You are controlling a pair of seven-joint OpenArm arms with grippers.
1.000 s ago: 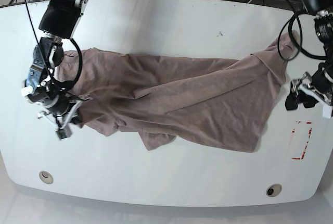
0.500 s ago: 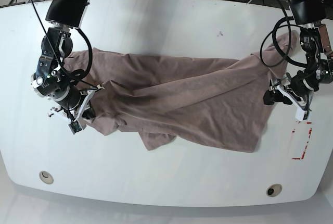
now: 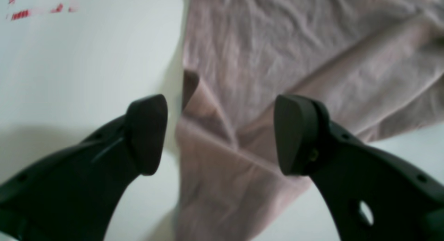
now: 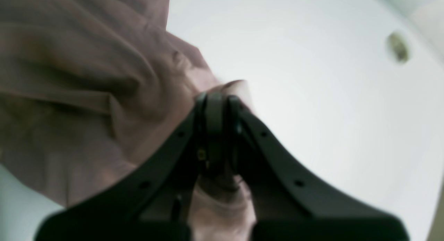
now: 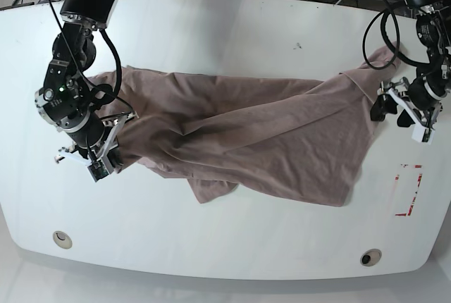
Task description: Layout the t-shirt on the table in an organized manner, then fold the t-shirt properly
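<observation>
So the t-shirt point(image 5: 239, 141) is lying stretched out sideways across the middle of the table point(image 5: 211, 28), pretty rumpled, with long creases running along it and one flap of fabric poking out toward the front edge. It's not flat at all, more of a bunched band than a shirt shape.

Over on the base view's left side, the right gripper point(image 5: 106, 158) is sitting at the shirt's end there. The right wrist view shows its two black fingers point(image 4: 215, 112) pressed tightly together with a bit of mauve cloth point(image 4: 86, 78) pinched between them, and more fabric bunched up under the claw. One of the round grommet holes point(image 4: 397, 46) shows up blurry in the far corner of that shot.

On the opposite side, the left gripper point(image 5: 402, 109) hangs right at the other end of the shirt. In the left wrist view its fingers point(image 3: 147, 130) are spread wide apart, nothing between them, and a folded ridge of the shirt point(image 3: 242, 95) lies on the table below the gap. Can't tell if the tips are actually touching the cloth. A red tape mark point(image 5: 410, 190) sits on the table near that arm, closer to the front edge, and a second grommet hole point(image 5: 370, 256) is down by the front corner.
</observation>
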